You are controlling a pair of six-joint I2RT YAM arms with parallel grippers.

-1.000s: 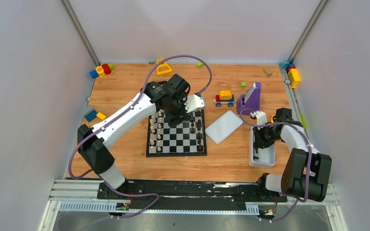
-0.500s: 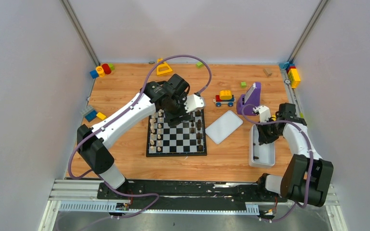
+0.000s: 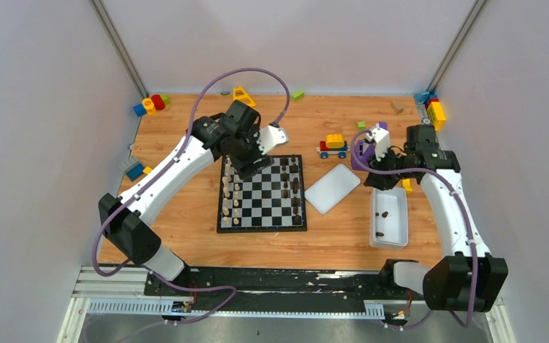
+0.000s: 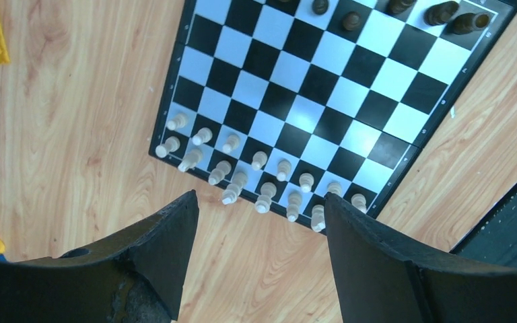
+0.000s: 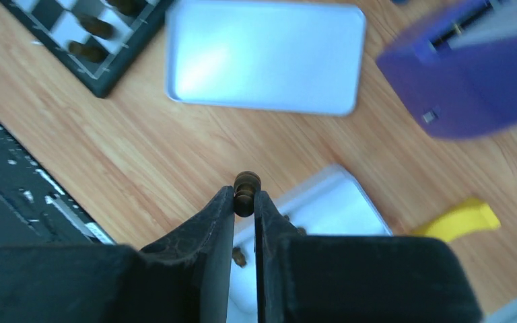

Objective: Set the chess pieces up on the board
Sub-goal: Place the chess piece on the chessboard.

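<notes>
1. Two cream rows of chess pieces [image 4: 259,160] line the board's [image 3: 271,204] 9 o'clock edge.
2. We see our left fingers [image 4: 168,249] spread wide, empty, above that edge.
3. Our right fingers [image 5: 209,235] pinch a dark piece [image 5: 246,192] over the tray [image 3: 402,227], at 3 o'clock of the board.

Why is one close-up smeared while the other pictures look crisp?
Right wrist view: the purple stand and white lid are smeared, probably by camera motion, while the dark chess piece pinched in the right gripper looks sharp. Left wrist view: crisp, with a pale sheen on the board. Top view: even light, sharp.
</notes>
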